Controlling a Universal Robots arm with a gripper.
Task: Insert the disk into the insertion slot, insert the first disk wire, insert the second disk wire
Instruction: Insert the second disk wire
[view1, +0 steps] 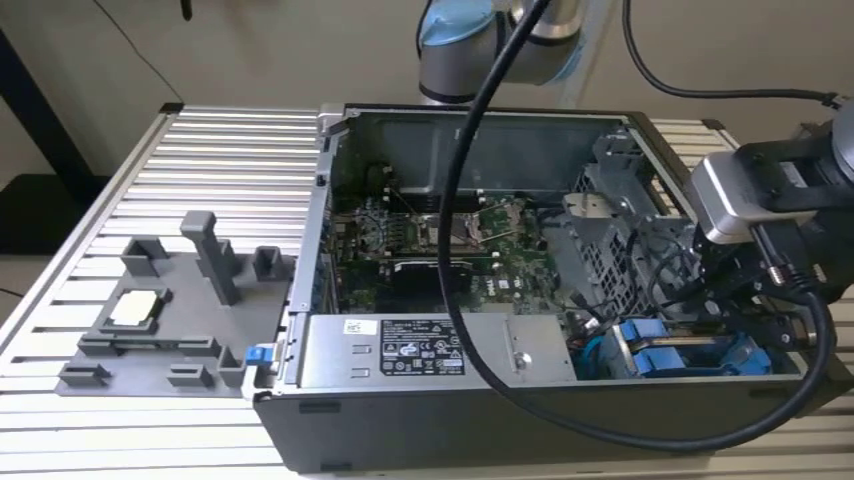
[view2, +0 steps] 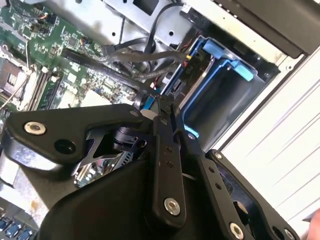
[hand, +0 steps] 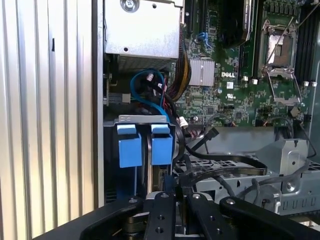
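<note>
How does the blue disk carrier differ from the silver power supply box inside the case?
The disk carrier is bright blue plastic; the power supply is bare silver metal. The power supply bears a black-and-white sticker, the carrier's blue tabs are plain. The carrier sits in the corner at the exterior view's right; the power supply lies left of it. Both sit along the case's near wall.

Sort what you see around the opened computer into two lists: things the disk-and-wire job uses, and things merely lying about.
Belongs to the job:
the disk in its blue carrier, seated in the insertion slot
black wires
end effector

Just lying about:
power-supply box
motherboard
grey fixture tray
slatted table
</note>
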